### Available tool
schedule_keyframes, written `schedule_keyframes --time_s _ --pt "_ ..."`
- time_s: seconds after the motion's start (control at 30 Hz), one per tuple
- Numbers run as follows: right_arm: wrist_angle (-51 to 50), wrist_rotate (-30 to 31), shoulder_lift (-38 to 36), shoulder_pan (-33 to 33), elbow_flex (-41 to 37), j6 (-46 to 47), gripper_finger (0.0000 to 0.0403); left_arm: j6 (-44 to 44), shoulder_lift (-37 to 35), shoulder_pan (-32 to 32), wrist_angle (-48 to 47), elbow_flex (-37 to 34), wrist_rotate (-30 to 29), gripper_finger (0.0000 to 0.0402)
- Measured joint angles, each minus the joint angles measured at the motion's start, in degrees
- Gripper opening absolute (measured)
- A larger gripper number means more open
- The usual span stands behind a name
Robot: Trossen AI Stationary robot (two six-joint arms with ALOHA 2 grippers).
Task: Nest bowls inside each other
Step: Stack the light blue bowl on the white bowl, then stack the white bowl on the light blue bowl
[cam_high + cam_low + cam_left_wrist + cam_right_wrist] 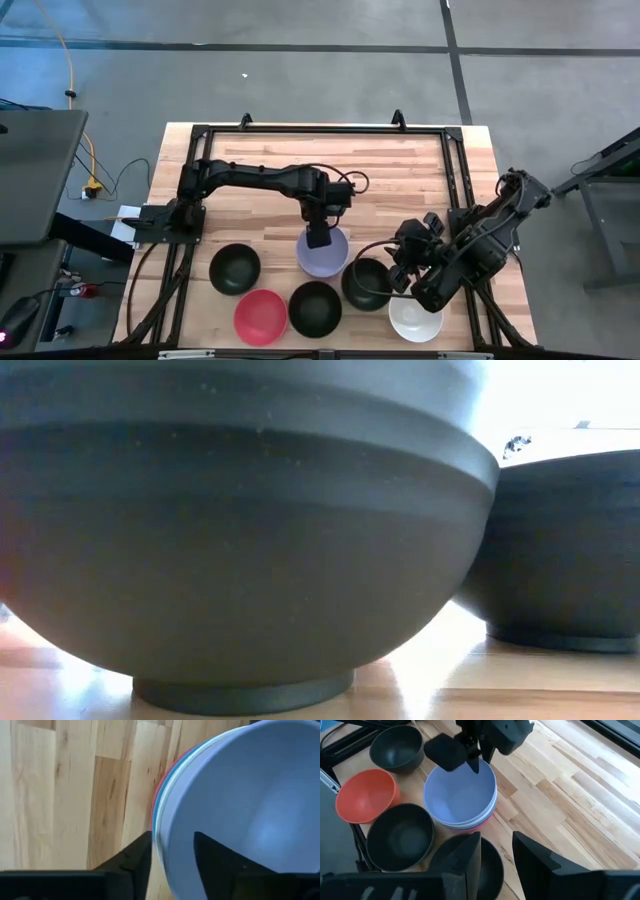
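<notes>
Left hand (318,240) straddles lavender bowl's (330,258) rim.

Smooth, satin plastic bowls (323,252) on a pale, matt-grained wooden table (400,180).

Looks like a lab or workshop bay from my feed. Bare grey concrete floor (300,80) with taped lines, butcher-block table (400,170) in a black frame, loose cables (80,120) and a grey desk (35,170) alongside.

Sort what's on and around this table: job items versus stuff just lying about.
Job:
lavender bowl stack, left claw at its rim
three black bowls
red bowl
white bowl

Lying about:
yellow cable
paper
</notes>
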Motion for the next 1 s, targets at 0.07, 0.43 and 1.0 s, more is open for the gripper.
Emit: schedule_keyframes --time_s 0.07,0.43,1.0 --pt "-0.1 -0.1 0.2 0.0 0.0 0.5 0.0105 0.7 -0.9 0.4 0.0 0.0 0.0 0.0158" --pt "-3.8 -9.5 2.5 0.0 0.0 10.9 0.0105 6.2 -6.4 4.9 -3.4 5.9 0.0 0.0195" --pt "-3.9 -23.9 11.6 1.8 0.0 32.8 0.0105 12.2 -31.7 9.0 4.6 6.1 6.4 0.0191"
